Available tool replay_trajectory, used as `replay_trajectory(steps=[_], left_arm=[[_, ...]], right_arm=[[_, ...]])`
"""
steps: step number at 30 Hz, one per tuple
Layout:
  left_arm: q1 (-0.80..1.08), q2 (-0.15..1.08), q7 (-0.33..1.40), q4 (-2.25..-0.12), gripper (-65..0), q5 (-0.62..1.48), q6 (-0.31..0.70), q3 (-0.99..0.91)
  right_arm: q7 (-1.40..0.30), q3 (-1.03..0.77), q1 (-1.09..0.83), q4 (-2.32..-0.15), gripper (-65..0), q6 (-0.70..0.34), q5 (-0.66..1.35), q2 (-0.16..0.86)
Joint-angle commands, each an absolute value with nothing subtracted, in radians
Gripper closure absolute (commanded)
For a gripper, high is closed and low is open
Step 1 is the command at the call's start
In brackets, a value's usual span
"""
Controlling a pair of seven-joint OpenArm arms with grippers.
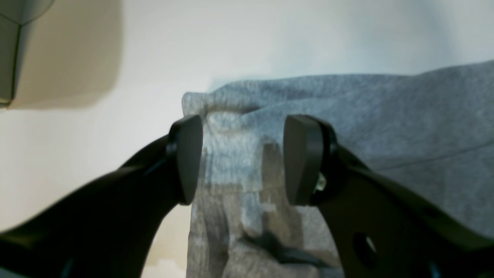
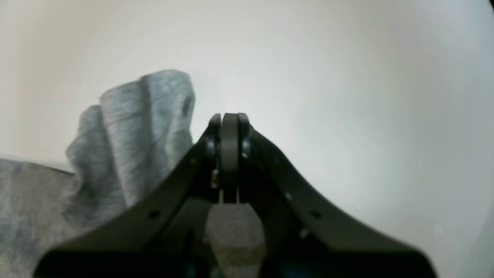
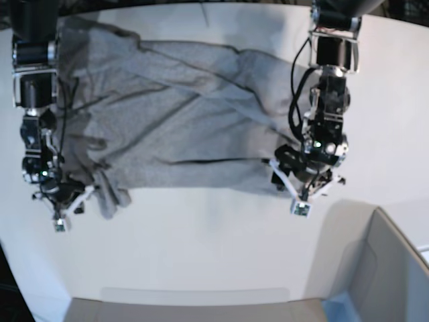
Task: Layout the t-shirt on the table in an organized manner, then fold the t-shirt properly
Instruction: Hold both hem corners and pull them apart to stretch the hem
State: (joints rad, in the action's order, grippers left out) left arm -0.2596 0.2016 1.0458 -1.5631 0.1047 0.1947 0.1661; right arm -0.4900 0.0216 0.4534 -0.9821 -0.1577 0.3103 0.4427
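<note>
Item: one t-shirt (image 3: 174, 127), light heather-grey, spread crosswise over the far half of the table (image 3: 214, 235), a white top with a curved edge; the cloth lies rumpled, with long diagonal creases across its body, and its near hem runs roughly straight between the two arms. Lettering is not visible in any view. Left gripper (image 1: 243, 158) — jaws half open, both dark pads apart with grey fabric showing in the gap below them; in the left wrist view a bunched, rolled corner of the shirt sits just beyond the pads, and whether either pad touches the cloth cannot be told. In the base view this gripper (image 3: 301, 178) stands at the shirt's corner on that view's right, low over the hem. Right gripper (image 2: 229, 154) — pads pressed flat together with nothing seen between them; a raised fold of grey cloth stands just beside it in the right wrist view, apart from the closed tips. In the base view it (image 3: 60, 194) hangs at the opposite corner, beside a puckered flap of fabric. Also present: a grey box-like bin (image 3: 382, 268) at the table's near corner, well apart from the shirt.
</note>
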Motion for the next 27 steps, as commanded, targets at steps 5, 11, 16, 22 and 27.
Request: replay_trajectory(steps=[5,11,16,22,27], left_arm=[[-0.297,0.245,1.020,-1.508,-33.9,0.105,0.188,0.122],[-0.295,0.246,1.021,-1.486,-33.9,0.107,0.193,0.008],[-0.292,0.246,1.023,-1.486,-33.9,0.208,0.196,0.004],[-0.271,0.300,1.029,-1.455,-33.9,0.429,0.191,0.002],[-0.271,0.320,1.033,-1.400,-33.9,0.437,0.189,0.001]], right_arm=[[-0.464,0.015,0.469,-0.998,0.0,-0.157,0.309,0.464],[-0.463,0.015,0.464,-0.998,0.0,-0.157,0.309,0.464],[-0.466,0.015,0.464,-1.001,0.0,-0.157,0.309,0.464],[-0.466,0.015,0.464,-1.001,0.0,-0.157,0.309,0.464],[-0.466,0.015,0.463,-0.998,0.0,-0.157,0.309,0.473]])
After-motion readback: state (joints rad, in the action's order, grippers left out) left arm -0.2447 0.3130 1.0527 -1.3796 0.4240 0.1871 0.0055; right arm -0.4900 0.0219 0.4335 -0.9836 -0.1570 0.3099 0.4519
